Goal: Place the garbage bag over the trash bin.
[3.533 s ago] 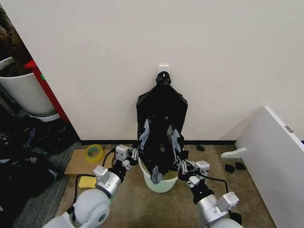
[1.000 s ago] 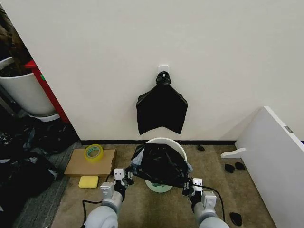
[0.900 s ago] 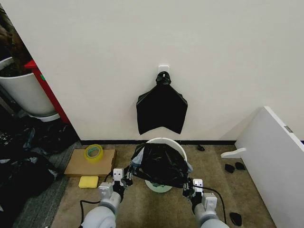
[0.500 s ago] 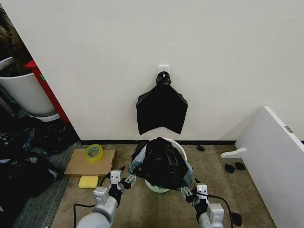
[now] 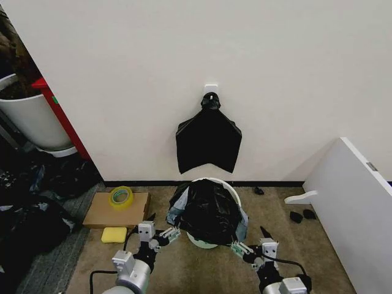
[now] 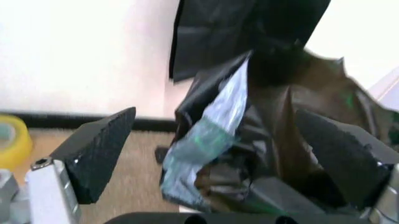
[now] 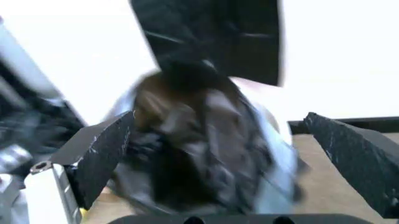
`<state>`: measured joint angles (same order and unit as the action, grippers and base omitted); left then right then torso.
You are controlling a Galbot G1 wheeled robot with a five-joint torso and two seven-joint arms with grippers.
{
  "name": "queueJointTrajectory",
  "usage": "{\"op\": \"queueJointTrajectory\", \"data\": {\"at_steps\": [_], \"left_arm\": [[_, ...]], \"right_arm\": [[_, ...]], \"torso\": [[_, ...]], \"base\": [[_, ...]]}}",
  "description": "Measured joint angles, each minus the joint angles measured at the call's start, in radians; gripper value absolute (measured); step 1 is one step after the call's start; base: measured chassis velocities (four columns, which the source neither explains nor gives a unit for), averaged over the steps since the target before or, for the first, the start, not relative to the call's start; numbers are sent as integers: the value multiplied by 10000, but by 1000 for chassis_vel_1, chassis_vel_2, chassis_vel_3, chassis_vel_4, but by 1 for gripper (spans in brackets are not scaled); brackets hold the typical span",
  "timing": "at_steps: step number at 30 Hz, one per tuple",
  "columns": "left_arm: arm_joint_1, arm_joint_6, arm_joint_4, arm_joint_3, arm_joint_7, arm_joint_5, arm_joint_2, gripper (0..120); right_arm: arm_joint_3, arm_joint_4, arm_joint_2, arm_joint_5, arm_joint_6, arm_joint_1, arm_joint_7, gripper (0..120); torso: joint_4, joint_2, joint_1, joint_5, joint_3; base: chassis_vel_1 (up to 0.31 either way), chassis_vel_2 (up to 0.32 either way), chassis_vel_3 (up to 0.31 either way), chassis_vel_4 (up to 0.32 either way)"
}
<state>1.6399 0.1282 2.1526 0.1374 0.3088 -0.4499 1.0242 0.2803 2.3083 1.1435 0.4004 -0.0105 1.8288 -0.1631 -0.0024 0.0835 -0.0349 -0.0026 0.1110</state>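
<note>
The garbage bag (image 5: 207, 211), glossy black and crinkled, lies draped over the top of the off-white trash bin (image 5: 203, 243); the bin's rim shows behind and below the bag. My left gripper (image 5: 166, 233) is open just off the bag's left lower edge. On the other side my right gripper (image 5: 239, 248) is open beside the bag's right lower edge. The left wrist view has the bag (image 6: 249, 140) beyond the spread fingers (image 6: 100, 149) of that gripper (image 6: 215, 116), nothing pinched. The right wrist view has the bag (image 7: 199, 149) beyond the wide-apart right gripper (image 7: 218, 116).
A flat black bundle (image 5: 208, 138) hangs from a wall hook above the bin. A cardboard box (image 5: 101, 214) with a yellow tape roll (image 5: 120, 196) and a yellow sponge (image 5: 113, 234) lie left. A white planter (image 5: 30, 119) stands far left, a white board (image 5: 355, 202) right.
The bag came down from above the bin onto it. Both grippers have let go of it and drawn back toward me.
</note>
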Motion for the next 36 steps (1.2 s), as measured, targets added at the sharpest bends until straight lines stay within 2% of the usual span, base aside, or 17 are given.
{"op": "queueJointTrajectory", "data": {"at_steps": [1, 2, 4, 5, 6, 8, 10, 11, 12, 14, 18, 20, 21, 24, 25, 28, 36], "left_arm": [[149, 172, 21, 16, -59, 326, 167, 100], [149, 172, 21, 16, -59, 326, 167, 100], [308, 359, 91, 29, -134, 627, 366, 100], [427, 481, 134, 53, -210, 860, 540, 100], [427, 481, 134, 53, -210, 860, 540, 100], [540, 610, 144, 94, -287, 1076, 678, 100], [625, 726, 120, 129, -341, 1274, 788, 100], [625, 726, 120, 129, -341, 1274, 788, 100], [699, 849, 28, 150, -434, 1440, 906, 100], [802, 937, -46, 144, -495, 1458, 1046, 100], [1020, 1300, -187, 174, -604, 1817, 1236, 100], [1343, 1738, -158, 403, -645, 2350, 1430, 100], [1343, 1738, -158, 403, -645, 2350, 1430, 100], [1773, 2249, 101, 835, -671, 3059, 1744, 100], [1773, 2249, 101, 835, -671, 3059, 1744, 100], [2394, 2626, 772, 1456, -731, 3682, 2089, 100], [2890, 2910, 1053, 1870, -817, 3891, 2345, 100]], "right_arm": [[409, 273, -213, 812, 495, -188, 376, 100], [409, 273, -213, 812, 495, -188, 376, 100], [1083, 470, -540, 1829, 1127, -578, 698, 100], [1771, 520, -975, 2878, 1715, -1037, 917, 100], [1771, 520, -975, 2878, 1715, -1037, 917, 100], [2351, 381, -1649, 4062, 2222, -1670, 1160, 100], [2729, -98, -2358, 5278, 2758, -2414, 1463, 100], [2729, -98, -2358, 5278, 2758, -2414, 1463, 100], [2887, -879, -2913, 6256, 3323, -3137, 1890, 100], [2746, -2045, -3442, 7021, 3775, -4054, 2444, 100], [1939, -3972, -4042, 7236, 3990, -5686, 3606, 100], [478, -5640, -4309, 7104, 3947, -7384, 4365, 100], [478, -5640, -4309, 7104, 3947, -7384, 4365, 100], [-1177, -7000, -4358, 6370, 3793, -8824, 5222, 100], [-1177, -7000, -4358, 6370, 3793, -8824, 5222, 100], [-2965, -8098, -4036, 5534, 3498, -10314, 5664, 100], [-4265, -9129, -3129, 5614, 3433, -11791, 5556, 100]], "torso": [[0, 0, 0, 1, 0], [0, 0, 0, 1, 0], [1, 0, 0, 2, 0], [1, 0, 0, 5, 1], [1, 0, 0, 5, 1], [-1, -1, 0, 4, 1], [2, -1, 0, 6, 2], [2, -1, 0, 6, 2], [2, -1, 0, 2, 1], [1, -2, -1, 7, 3], [2, -3, -1, 2, 3], [1, -3, -1, 3, 3], [1, -3, -1, 3, 3], [2, -3, -1, 3, 3], [2, -3, -1, 3, 3], [1, -3, -1, -2, 2], [2, -3, -1, 0, 2]], "base": [[0, 0, 0, 0], [0, 0, 0, 0], [0, 0, 0, 0], [0, 0, 0, 0], [0, 0, 0, 0], [0, 0, 0, 0], [0, 0, 0, 0], [0, 0, 0, 0], [0, 0, 0, 0], [0, 0, 0, 0], [0, 0, 0, 0], [0, 0, 0, 0], [0, 0, 0, 0], [0, 0, 0, 0], [0, 0, 0, 0], [0, 0, 0, 0], [0, 0, 0, 0]]}}
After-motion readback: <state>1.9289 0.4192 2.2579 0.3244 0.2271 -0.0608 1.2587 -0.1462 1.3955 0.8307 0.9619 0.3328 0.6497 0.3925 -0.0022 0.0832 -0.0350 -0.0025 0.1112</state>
